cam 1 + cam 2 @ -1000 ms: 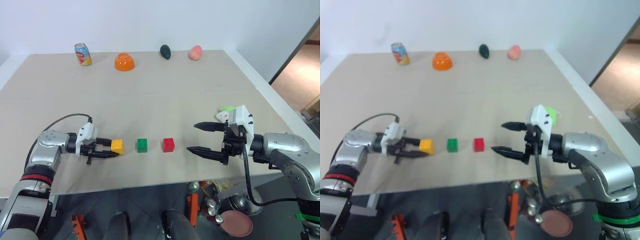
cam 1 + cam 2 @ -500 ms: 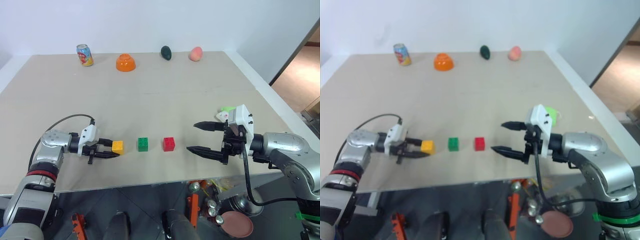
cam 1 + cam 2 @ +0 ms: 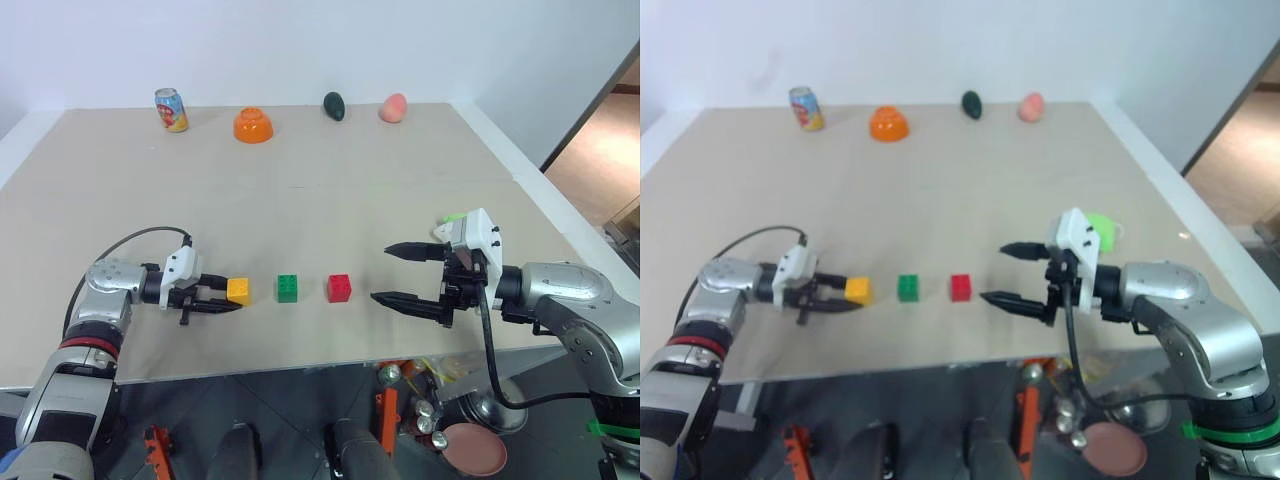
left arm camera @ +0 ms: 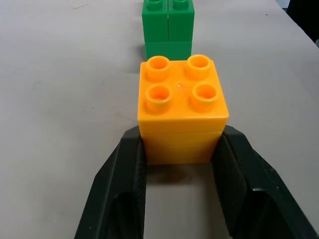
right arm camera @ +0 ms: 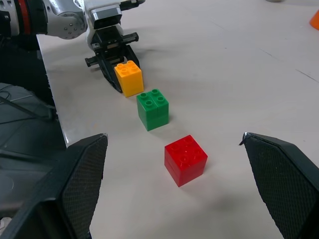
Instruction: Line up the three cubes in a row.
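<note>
The three cubes sit in a row near the table's front edge: yellow-orange cube (image 3: 238, 290), green cube (image 3: 288, 288) and red cube (image 3: 339, 287), with small gaps between them. My left gripper (image 3: 230, 296) lies low on the table, pointing right, with its fingers (image 4: 127, 169) pressed against the yellow-orange cube's two sides. The cube rests on the table. To the right of the red cube, my right gripper (image 3: 381, 273) stands wide open and holds nothing, a short way from that cube.
Along the table's far edge stand a drink can (image 3: 171, 109), an orange bowl (image 3: 253, 125), a dark avocado (image 3: 333, 105) and a peach (image 3: 392, 107). A green-topped toy (image 3: 455, 217) peeks out behind the right gripper. The table's front edge (image 3: 300, 368) is close.
The whole picture has shifted slightly. The cubes and both grippers keep their places.
</note>
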Motion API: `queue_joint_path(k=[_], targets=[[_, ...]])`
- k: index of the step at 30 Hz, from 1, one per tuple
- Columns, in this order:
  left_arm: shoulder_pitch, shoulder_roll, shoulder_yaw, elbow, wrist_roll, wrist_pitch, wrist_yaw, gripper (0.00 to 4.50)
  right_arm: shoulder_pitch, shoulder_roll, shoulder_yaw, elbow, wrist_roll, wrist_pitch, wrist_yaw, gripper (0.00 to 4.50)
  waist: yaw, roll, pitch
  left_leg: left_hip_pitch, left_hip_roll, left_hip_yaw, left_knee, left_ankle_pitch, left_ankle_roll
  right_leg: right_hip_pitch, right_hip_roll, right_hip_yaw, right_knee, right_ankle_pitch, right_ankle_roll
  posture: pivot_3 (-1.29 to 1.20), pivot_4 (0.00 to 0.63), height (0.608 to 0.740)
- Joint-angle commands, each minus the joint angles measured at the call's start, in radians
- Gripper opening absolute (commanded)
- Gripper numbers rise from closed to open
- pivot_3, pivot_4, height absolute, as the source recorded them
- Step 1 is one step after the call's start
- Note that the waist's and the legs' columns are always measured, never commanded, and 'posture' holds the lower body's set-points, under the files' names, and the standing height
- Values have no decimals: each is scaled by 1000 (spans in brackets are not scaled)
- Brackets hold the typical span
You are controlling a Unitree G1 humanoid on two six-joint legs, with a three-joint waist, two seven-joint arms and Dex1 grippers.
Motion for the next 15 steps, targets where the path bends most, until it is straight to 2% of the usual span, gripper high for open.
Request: queue_joint_path(k=[1, 5, 10, 15], targets=[[-21, 19, -5, -3, 6, 36, 0, 3008, -18, -4, -14, -12, 7, -16, 6, 4500, 0, 0, 0, 0, 0, 0, 0, 0, 0, 0, 0, 0, 0, 0, 0, 0, 150, 738], [-23, 18, 16, -1, 7, 14, 0, 4368, -18, -4, -15, -11, 8, -16, 6, 4500, -1, 0, 0, 0, 0, 0, 0, 0, 0, 0, 0, 0, 0, 0, 0, 0, 150, 738], [-17, 42, 17, -8, 20, 11, 0, 4441, -27, -4, -11, -3, 9, -16, 12, 4500, -1, 0, 0, 0, 0, 0, 0, 0, 0, 0, 0, 0, 0, 0, 0, 0, 150, 738], [-23, 106, 40, -32, -2, 29, 0, 4441, -64, -4, 8, 23, -1, -22, 34, 4500, -5, 0, 0, 0, 0, 0, 0, 0, 0, -1, 0, 0, 0, 0, 0, 0, 150, 738]])
